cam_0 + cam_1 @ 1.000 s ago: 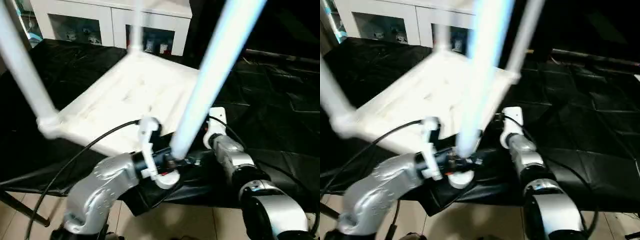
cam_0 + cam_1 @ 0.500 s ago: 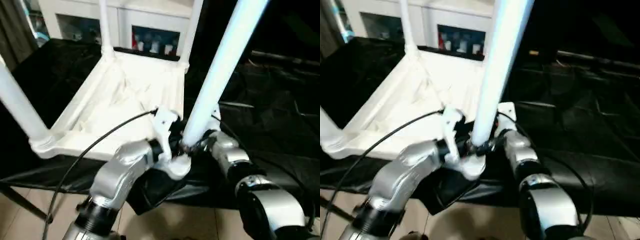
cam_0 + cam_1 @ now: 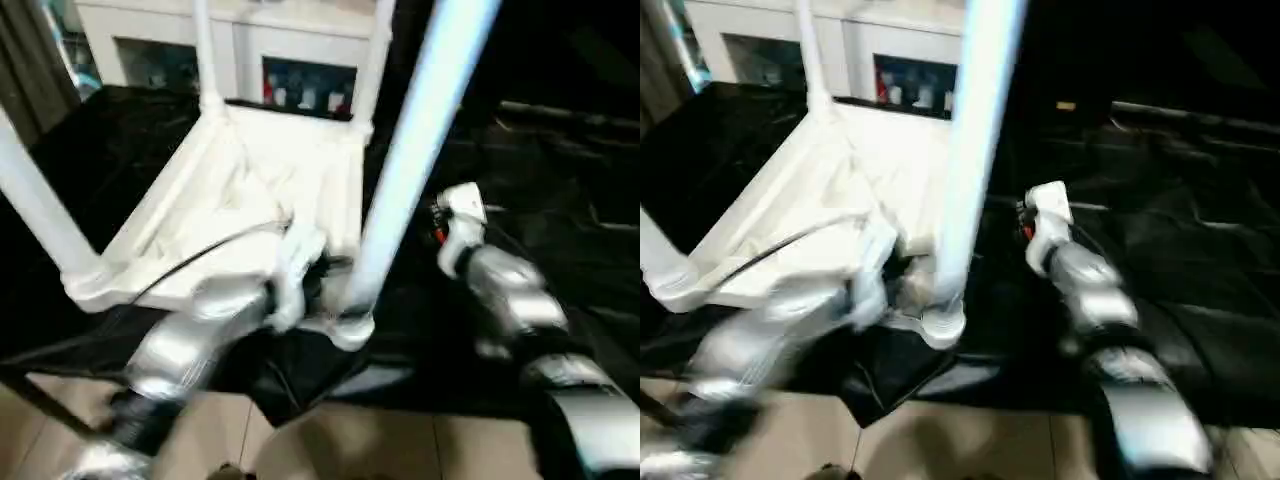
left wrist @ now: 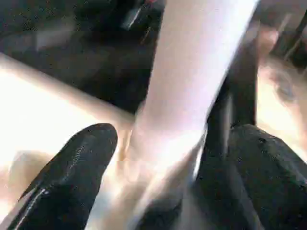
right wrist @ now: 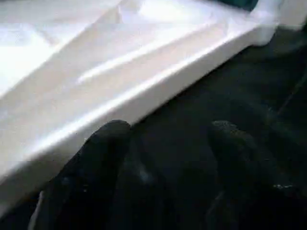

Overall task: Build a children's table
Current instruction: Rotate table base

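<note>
The small all-white plastic children's table point(image 3: 250, 200) lies upside down on a black crinkled sheet point(image 3: 560, 200) that covers the work surface, its ribbed underside facing up and its long round tapering legs standing up out of the rounded corner sockets. Two far legs rise near a white glass-door cabinet point(image 3: 300, 60) behind the sheet, one leg stands at the near left corner, and the nearest leg point(image 3: 410, 170) rises from the near right socket, with the black sheet below it.

The left gripper point(image 4: 158, 158) sits at the base of that nearest leg with its two black fingers point(image 4: 72, 172) spread wide, one on each side of the white tube — whether the pads actually press it I cannot tell.

The right gripper point(image 5: 168, 143) hangs apart from the table, its fingers parted and empty, pointing at the black sheet just beside the table's long white rim. In the head view the right silver forearm point(image 3: 500, 280) lies right of the nearest leg.
</note>
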